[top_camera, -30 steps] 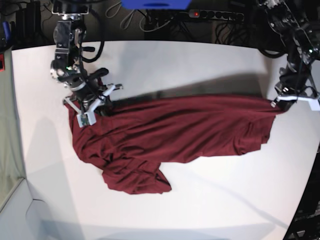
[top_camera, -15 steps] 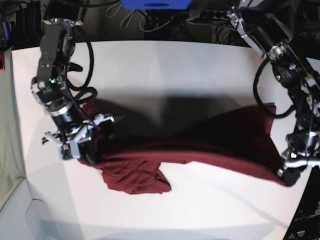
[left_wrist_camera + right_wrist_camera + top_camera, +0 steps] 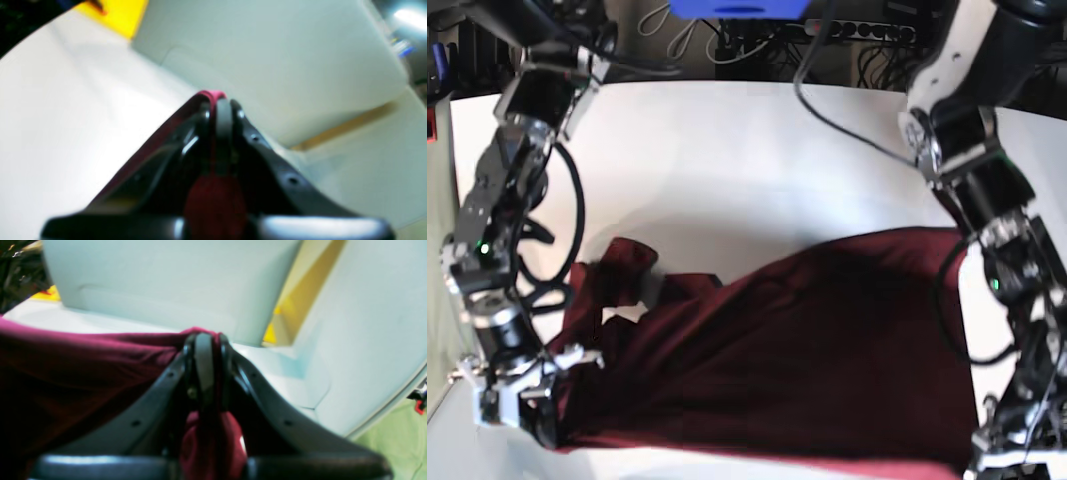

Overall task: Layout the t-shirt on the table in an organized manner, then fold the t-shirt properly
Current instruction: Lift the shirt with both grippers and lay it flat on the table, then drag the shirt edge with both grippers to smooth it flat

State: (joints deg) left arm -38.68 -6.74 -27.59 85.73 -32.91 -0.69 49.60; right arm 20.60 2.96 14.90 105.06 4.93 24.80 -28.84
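Observation:
The dark maroon t-shirt hangs stretched between my two grippers over the front part of the white table, with a bunched part trailing at the back left. At the lower left of the base view, my right gripper is shut on one edge of the shirt. The right wrist view shows its fingertips pinching the t-shirt. My left gripper sits at the lower right, shut on the opposite edge. In its wrist view a fold of t-shirt pokes past the closed left gripper.
Both black arms reach from the back across the table sides. Cables and a power strip lie behind the far edge, beside a blue object. Pale panels and a yellow patch show beyond the table in the wrist views.
Both grippers have pulled the t-shirt from the middle of the table toward its front edge. The cloth is now stretched wider between them and covers more of the near side.

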